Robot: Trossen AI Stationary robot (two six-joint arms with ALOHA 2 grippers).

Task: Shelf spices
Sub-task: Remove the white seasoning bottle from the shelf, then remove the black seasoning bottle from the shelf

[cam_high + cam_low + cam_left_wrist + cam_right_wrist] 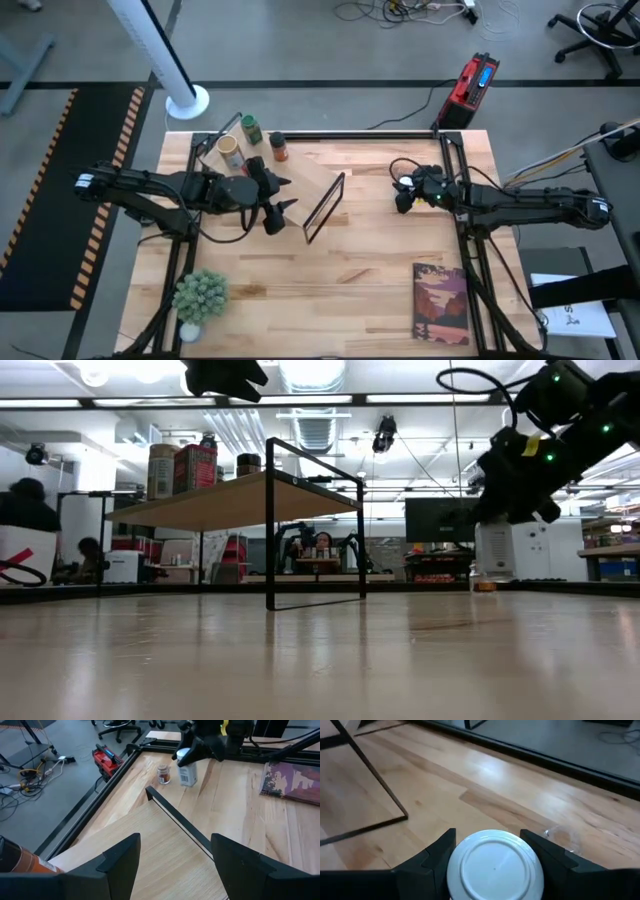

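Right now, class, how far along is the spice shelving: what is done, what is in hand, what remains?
Done: several spices already stand on the shelf. In hand: the right gripper is closed around the white-lidded jar. Left: a small silvery-topped jar still stands on the table. The left gripper is open and empty over the shelf.

Potted plant (201,297), book (441,302) on table (350,260).

Spice containers: six. Four sit on the shelf (230,500) beside the left gripper (283,195); the white-lidded jar (494,867) is in the right gripper (403,195), with the small silvery-topped jar (163,774) just beside it. Shelf: one. Potted plant (200,297): one. Book (440,300): one. Grippers: two.
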